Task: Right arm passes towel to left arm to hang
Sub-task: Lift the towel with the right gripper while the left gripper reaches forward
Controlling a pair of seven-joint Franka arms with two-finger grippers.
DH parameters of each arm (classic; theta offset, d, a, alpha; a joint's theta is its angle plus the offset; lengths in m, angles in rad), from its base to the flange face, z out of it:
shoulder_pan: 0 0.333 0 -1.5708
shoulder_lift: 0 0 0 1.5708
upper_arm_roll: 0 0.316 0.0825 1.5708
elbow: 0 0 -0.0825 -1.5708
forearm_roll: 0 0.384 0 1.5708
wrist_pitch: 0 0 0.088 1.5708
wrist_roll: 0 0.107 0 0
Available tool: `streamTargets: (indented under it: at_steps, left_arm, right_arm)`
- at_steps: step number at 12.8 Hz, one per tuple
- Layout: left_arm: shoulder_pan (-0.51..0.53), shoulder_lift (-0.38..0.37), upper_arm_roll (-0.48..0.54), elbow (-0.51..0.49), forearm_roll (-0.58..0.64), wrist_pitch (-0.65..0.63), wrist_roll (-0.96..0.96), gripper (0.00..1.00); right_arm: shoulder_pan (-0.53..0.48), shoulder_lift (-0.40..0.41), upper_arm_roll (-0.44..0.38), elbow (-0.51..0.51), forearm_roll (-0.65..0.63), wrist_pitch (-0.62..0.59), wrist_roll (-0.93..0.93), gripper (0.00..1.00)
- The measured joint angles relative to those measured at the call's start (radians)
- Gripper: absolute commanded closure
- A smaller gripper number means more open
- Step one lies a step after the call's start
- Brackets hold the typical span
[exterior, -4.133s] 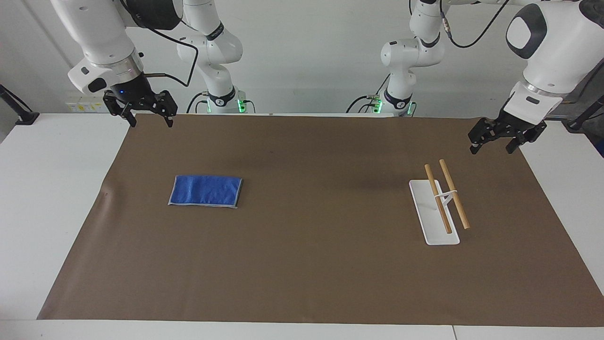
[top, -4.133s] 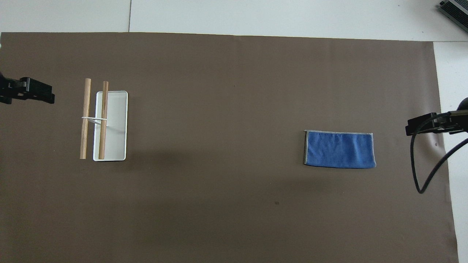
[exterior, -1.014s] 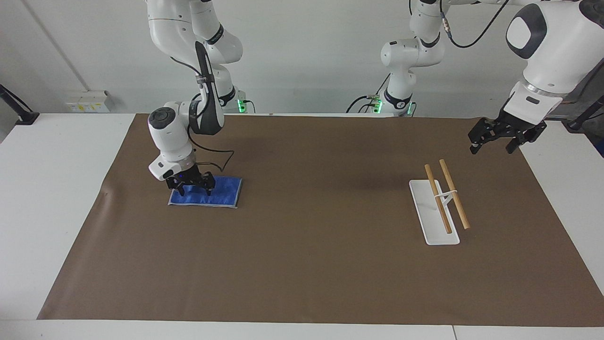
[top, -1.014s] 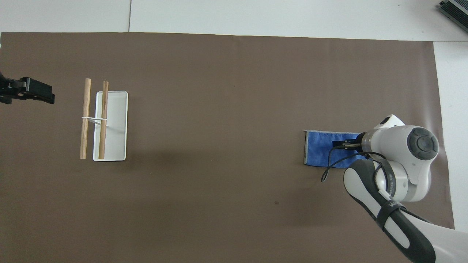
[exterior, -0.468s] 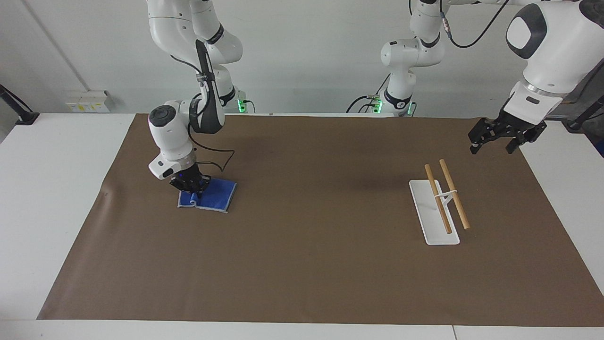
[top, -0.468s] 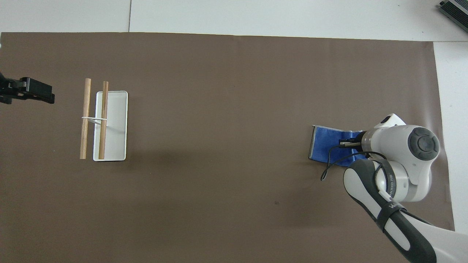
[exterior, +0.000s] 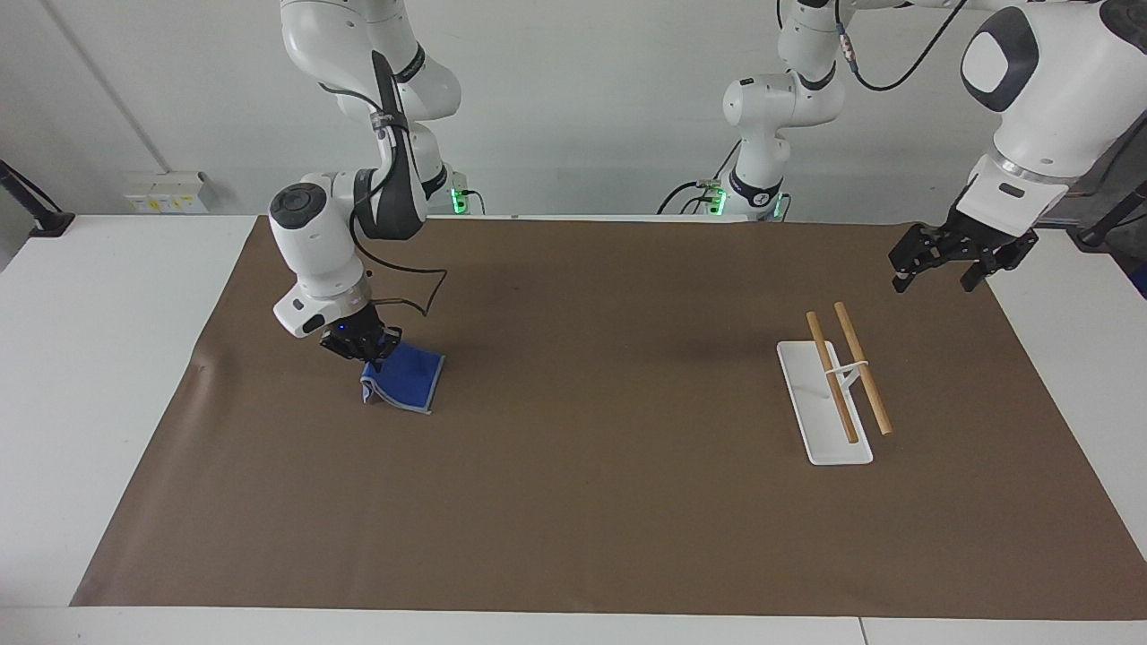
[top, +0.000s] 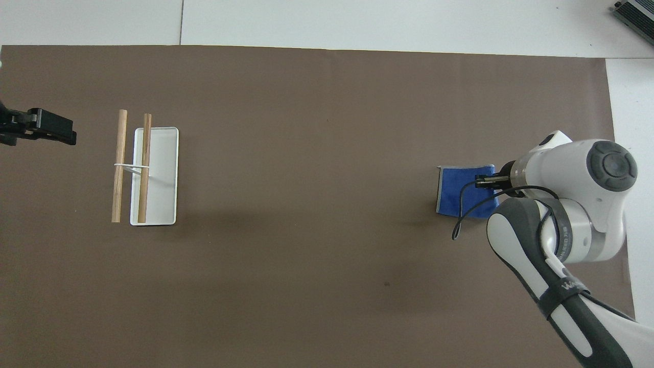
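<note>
The blue towel (exterior: 408, 374) (top: 462, 194) with pale grey edging hangs from my right gripper (exterior: 366, 349) (top: 484, 181), which is shut on one end of it. That end is lifted; the towel's lower end still rests on the brown mat. This is toward the right arm's end of the table. My left gripper (exterior: 948, 267) (top: 51, 132) hangs open and still in the air over the mat's edge, by the rack, holding nothing. The right arm (top: 567, 214) covers part of the towel in the overhead view.
A rack with two wooden bars (exterior: 849, 369) (top: 132, 166) on a white base (exterior: 811, 421) (top: 161, 176) stands toward the left arm's end of the table. A brown mat (exterior: 591, 466) covers most of the white table.
The right gripper came down on the flat towel, shut on its end and has lifted it. The left arm has not moved.
</note>
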Motion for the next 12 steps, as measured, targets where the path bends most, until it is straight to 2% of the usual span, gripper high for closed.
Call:
streamTargets:
  at_steps: [3,5,9,12]
  left_arm:
    - [-0.003,0.0,-0.009,0.0,0.0,0.0,0.0,0.0]
    - [-0.006,-0.004,-0.019,0.0,0.0,0.0,-0.001,0.0]
    - [-0.005,-0.014,-0.02,-0.003,0.0,0.0,-0.036,0.0]
    - [-0.02,-0.025,-0.024,-0.043,-0.054,0.05,-0.202,0.0]
  right_arm:
    - [0.0,-0.017,0.044,0.089,0.001,-0.086,0.06,1.0]
    - [0.001,-0.019,0.07,0.153,0.058,-0.132,0.091,1.0]
    - [0.001,-0.02,0.078,0.219,0.333,-0.14,0.096,1.0]
    - [0.0,-0.02,0.078,0.226,0.59,-0.139,0.097,1.0]
